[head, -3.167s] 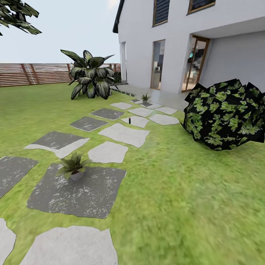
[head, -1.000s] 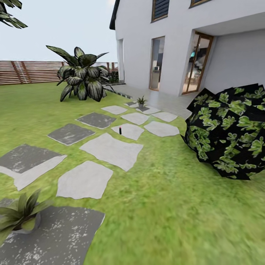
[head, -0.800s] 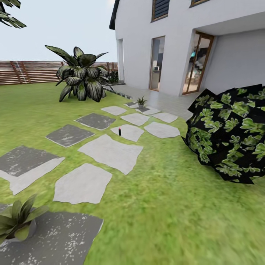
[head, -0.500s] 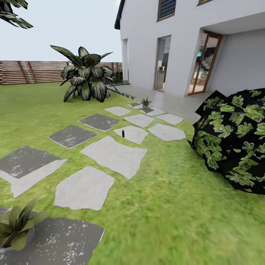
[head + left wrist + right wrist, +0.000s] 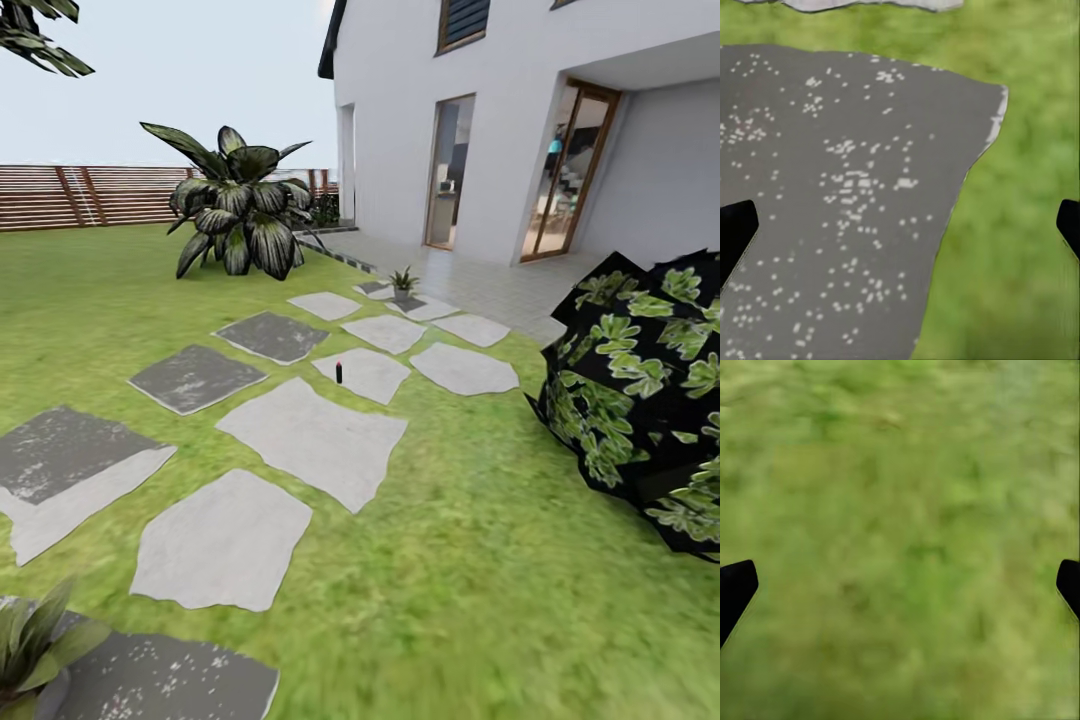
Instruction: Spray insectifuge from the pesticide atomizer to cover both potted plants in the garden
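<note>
Head view: pesticide atomizer [image 5: 339, 372] stands upright.

Head view, counts. You are seeing two potted plants: near plant [image 5: 28, 645], far plant [image 5: 402, 281]. You are seeing one sprayer [image 5: 339, 372]. You are looking at roughly a dozen stepping stones [image 5: 315, 435], grey and white mixed; the farthest ones are blurring together. You are also logging one round dark bush [image 5: 640, 390], one broad-leaved shrub [image 5: 240, 215], one slatted fence [image 5: 80, 195], one house [image 5: 520, 90] and two glazed doorways [image 5: 448, 170].
</note>
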### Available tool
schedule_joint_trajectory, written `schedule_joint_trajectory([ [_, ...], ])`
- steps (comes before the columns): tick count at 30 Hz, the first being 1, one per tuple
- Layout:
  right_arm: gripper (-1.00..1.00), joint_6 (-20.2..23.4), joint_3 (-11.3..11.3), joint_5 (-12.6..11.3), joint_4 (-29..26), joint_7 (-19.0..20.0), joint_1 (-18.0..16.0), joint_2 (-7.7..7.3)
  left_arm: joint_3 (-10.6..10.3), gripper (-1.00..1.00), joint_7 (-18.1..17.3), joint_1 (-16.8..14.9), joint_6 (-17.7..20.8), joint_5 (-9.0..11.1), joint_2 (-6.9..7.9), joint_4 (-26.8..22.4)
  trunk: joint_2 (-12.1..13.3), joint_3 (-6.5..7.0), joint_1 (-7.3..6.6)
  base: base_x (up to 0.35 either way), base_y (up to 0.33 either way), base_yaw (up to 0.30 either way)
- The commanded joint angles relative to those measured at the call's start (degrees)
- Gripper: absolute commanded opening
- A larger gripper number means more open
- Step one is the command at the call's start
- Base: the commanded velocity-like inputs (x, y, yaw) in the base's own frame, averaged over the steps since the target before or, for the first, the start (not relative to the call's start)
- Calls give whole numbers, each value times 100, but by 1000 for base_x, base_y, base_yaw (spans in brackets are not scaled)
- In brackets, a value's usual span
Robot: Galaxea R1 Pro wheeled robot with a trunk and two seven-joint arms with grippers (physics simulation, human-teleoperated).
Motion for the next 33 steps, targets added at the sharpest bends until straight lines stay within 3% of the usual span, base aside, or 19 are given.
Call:
schedule_joint_trajectory([
  [1, 100, -16, 0, 33, 3, -2, -3, -1, 17, 100, -3, -3, -18, 3, -1, 6, -2, -5, 3, 340, 0, 0],
  [33, 100, -16, -7, 24, 8, -10, -3, -1, 14, 100, -3, -3, -18, 3, -1, 2, -2, -5, 3, 340, 0, 0],
])
